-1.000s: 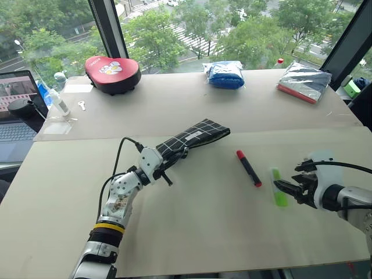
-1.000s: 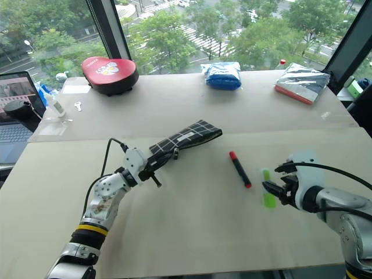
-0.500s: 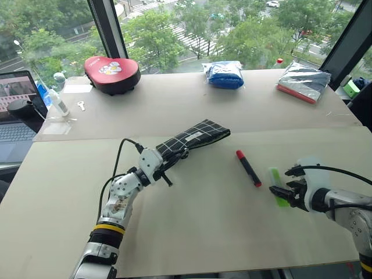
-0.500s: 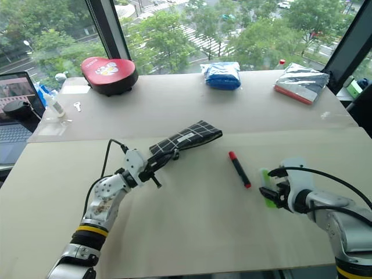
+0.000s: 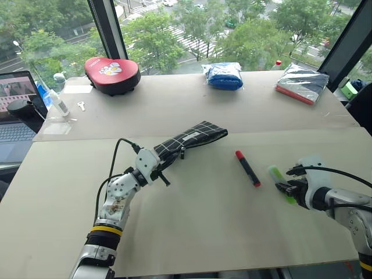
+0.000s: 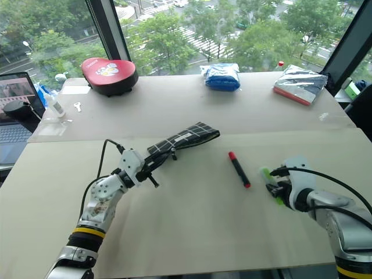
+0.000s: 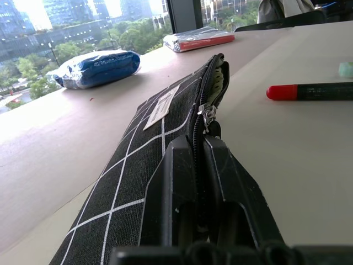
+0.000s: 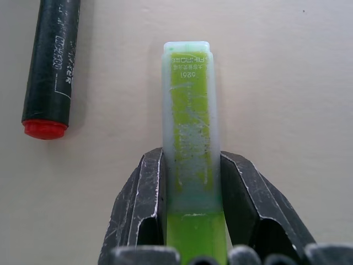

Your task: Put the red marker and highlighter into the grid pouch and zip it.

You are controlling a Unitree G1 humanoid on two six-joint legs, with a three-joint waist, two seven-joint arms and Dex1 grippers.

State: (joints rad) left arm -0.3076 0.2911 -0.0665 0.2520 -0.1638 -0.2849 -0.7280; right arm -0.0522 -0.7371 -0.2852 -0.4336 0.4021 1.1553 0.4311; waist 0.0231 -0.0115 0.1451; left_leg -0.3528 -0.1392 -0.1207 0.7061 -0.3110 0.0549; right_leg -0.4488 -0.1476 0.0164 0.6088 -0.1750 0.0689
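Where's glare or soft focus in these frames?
Left wrist view: black grid-patterned fabric pouch sharp, blue plastic bag behind it soft, sky blown out. Right wrist view: lime-green highlighter crisp, soft shadowing. Head views: even daylight, shiny silver packet glinting.

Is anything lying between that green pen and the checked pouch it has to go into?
Yes: the slim black marker with a red cap lies on the table between the lime-green highlighter and the black grid-patterned fabric pouch.
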